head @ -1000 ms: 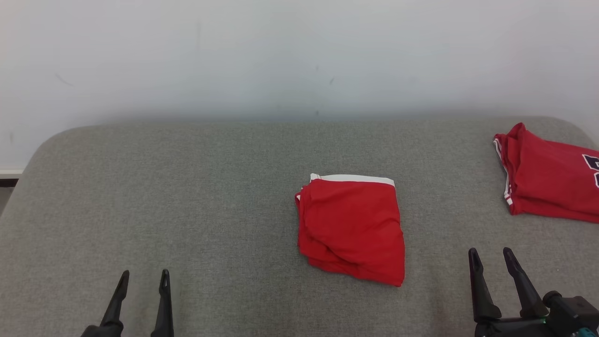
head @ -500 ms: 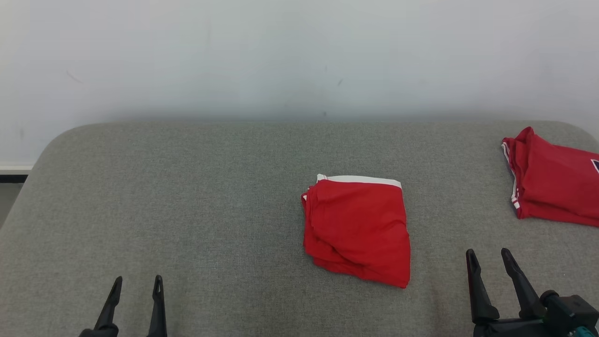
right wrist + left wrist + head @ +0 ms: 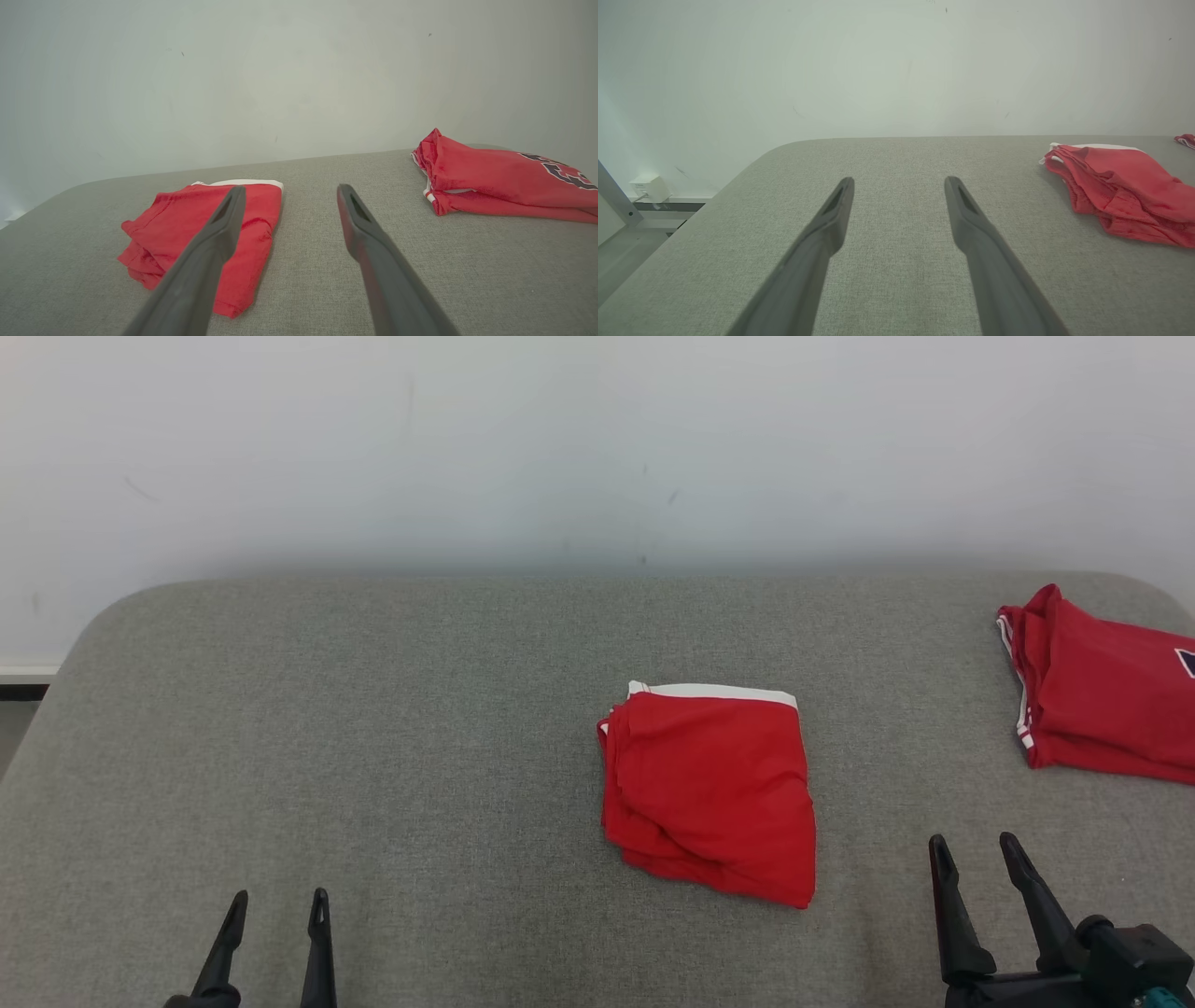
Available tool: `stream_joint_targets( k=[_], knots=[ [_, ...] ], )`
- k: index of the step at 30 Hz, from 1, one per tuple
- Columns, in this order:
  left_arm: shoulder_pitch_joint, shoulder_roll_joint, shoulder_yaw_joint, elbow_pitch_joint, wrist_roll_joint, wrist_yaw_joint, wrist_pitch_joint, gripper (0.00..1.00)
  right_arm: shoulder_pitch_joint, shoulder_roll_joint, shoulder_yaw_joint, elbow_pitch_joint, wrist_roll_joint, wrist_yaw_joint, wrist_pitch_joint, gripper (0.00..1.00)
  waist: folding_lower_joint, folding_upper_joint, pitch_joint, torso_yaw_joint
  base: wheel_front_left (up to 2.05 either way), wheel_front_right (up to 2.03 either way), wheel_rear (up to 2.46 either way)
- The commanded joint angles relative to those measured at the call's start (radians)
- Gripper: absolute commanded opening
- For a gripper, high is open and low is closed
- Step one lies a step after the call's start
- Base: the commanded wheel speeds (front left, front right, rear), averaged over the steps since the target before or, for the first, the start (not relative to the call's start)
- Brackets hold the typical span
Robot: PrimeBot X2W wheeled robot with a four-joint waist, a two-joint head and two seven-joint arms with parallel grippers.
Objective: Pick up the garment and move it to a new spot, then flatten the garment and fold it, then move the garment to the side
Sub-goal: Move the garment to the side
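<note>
Jaws: your left gripper (image 3: 278,896) and right gripper (image 3: 973,840) stand spread, empty.
Garment: folded red cloth with white band (image 3: 709,793) lies on grey fabric surface (image 3: 373,709), ahead-left of your right gripper, the nearer.
Axis: seemingly points away from you.

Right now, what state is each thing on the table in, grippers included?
Centre red garment: folded in a rough square, white band at its far edge, lying on the grey table, no gripper touching it.
Second red garment: folded, at the table's far right, cut off by the head view's edge.
Left gripper: open, empty, near left.
Right gripper: open, empty, near right, apart from both garments.
</note>
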Motion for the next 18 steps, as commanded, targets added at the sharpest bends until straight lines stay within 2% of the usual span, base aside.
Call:
stream_joint_targets(
  k=[1, 10, 18],
  knots=[
    [0.007, 0.005, -0.001, -0.002, -0.004, 0.003, 0.000, 1.00, 0.011, 0.002, -0.004, -0.002, -0.009, -0.003, 0.004, 1.00, 0.0000, 0.0000, 0.000, 0.001, 0.00, 0.00, 0.00],
    [0.003, 0.009, -0.010, 0.002, -0.012, 0.007, -0.001, 1.00, -0.015, 0.005, -0.005, 0.001, -0.009, -0.003, 0.008, 1.00, 0.0000, 0.0000, -0.001, 0.006, 0.00, 0.00, 0.00],
    [-0.025, 0.005, -0.029, 0.013, -0.016, 0.007, -0.005, 1.00, -0.162, -0.026, 0.027, 0.045, -0.002, -0.003, 0.059, 1.00, 0.0000, 0.0000, 0.011, 0.032, 0.00, 0.00, 0.00]
  ],
)
